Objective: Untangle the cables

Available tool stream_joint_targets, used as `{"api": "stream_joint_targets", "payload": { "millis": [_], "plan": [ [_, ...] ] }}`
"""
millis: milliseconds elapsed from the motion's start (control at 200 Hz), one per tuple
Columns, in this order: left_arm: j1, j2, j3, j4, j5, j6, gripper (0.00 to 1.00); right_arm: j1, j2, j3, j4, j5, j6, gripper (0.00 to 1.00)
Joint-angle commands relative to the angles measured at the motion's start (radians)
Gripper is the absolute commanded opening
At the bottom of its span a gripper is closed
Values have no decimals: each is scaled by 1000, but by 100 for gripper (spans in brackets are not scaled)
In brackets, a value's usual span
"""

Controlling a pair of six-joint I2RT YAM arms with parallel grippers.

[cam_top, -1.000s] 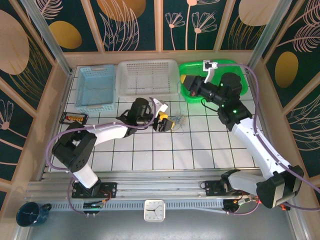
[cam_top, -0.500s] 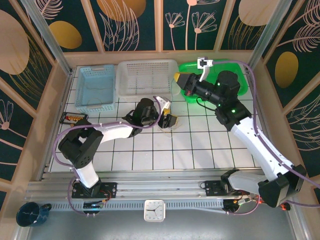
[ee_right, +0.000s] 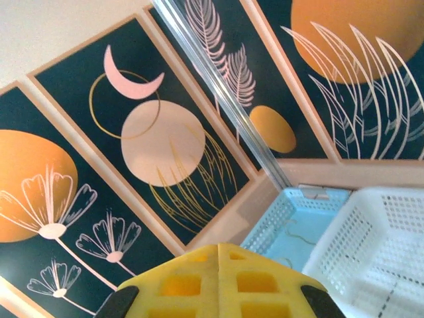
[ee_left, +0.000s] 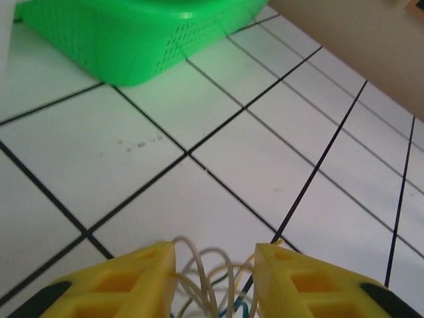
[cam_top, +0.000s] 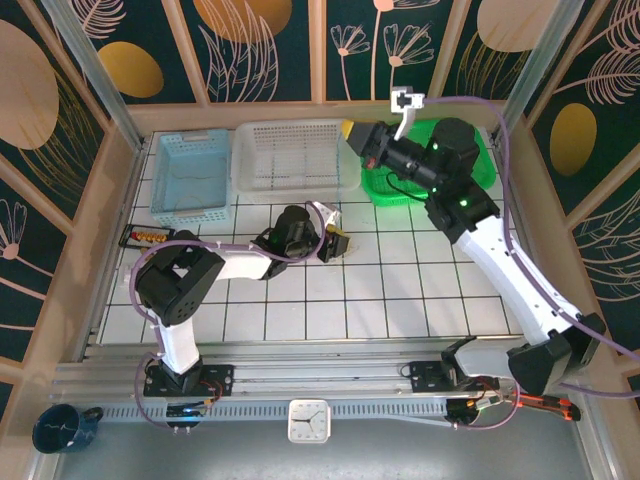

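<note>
The cables, a small tangle of thin whitish, yellowish and blue-green wires, lie on the white tiles between the yellow fingers of my left gripper. Its jaws stand partly apart, with loops of wire in the gap and touching the left finger. From above, the left gripper is low above the tiles mid-table and covers the tangle. My right gripper hangs high between the white and green baskets, pointing at the back left wall. The right gripper is shut, pads pressed together on a thin wire.
A green basket stands at the back right, and its corner is just beyond the left gripper. A white basket and a blue basket line the back. A small black holder lies at the left edge.
My left gripper has shifted a little over the tangle, come down slightly and narrowed its jaws. The right gripper has risen higher and swung left.
</note>
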State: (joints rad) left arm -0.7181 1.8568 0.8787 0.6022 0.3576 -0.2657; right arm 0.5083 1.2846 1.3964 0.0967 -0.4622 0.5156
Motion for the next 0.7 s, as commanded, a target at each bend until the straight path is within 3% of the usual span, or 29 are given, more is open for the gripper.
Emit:
{"api": "stream_joint_targets", "payload": {
  "millis": [0,315,485,696],
  "plan": [
    [3,22,-33,51,2,-3,33,-40,21,108,67,0,44,0],
    [2,12,-103,73,-17,-2,32,-257,73,244,191,-66,240,0],
    [3,-6,-113,74,-11,-11,35,-324,98,289,181,-61,241,0],
    [2,-58,-98,69,22,-66,53,-390,112,250,180,-12,217,0]
  ]
}}
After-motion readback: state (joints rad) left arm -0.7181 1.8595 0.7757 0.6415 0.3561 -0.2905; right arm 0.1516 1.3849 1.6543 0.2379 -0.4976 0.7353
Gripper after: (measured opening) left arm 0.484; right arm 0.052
